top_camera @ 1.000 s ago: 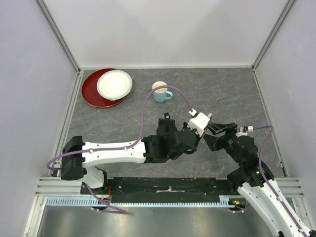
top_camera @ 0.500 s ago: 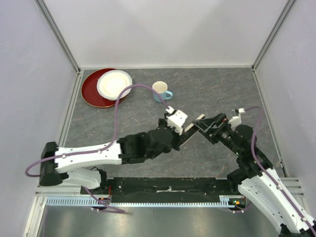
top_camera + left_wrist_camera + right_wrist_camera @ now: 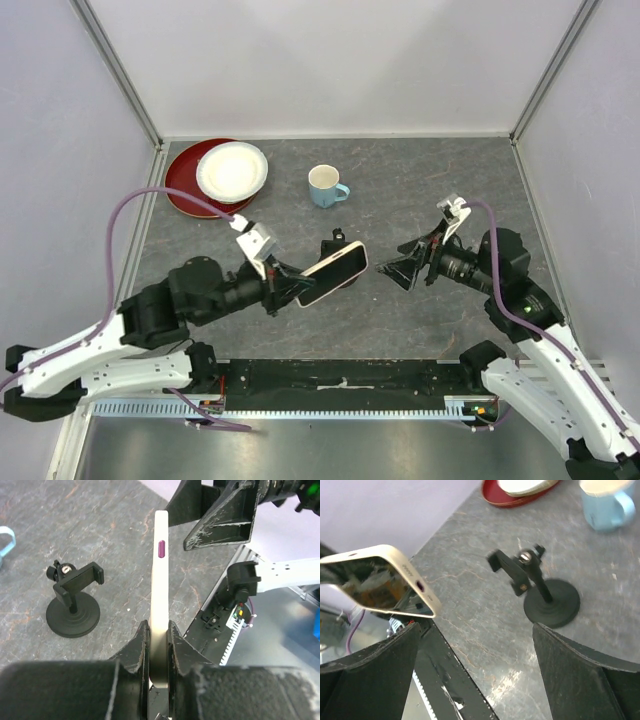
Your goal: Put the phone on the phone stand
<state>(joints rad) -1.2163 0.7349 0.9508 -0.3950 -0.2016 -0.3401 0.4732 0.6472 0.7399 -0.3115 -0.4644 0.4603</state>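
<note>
At the upper left of the top view, a red plate (image 3: pixel 180 190) carries a white plate (image 3: pixel 232 170) with nothing visible on it. Below and to the right, the left claw (image 3: pixel 285 290) is clamped on the near end of the phone (image 3: pixel 333 272), holding it above the desk (image 3: pixel 450 180). The phone's long axis runs from lower left to upper right, with its dark screen up.

In the left wrist view the phone is seen edge-on, and the phone stand (image 3: pixel 73 617) sits on the desk to its left, apart from it and unloaded. Placing the phone probably means swinging it that way.

The blue mug (image 3: pixel 324 186) looks empty. At centre right, the right claw (image 3: pixel 402 268) gapes wide and holds nothing.
</note>
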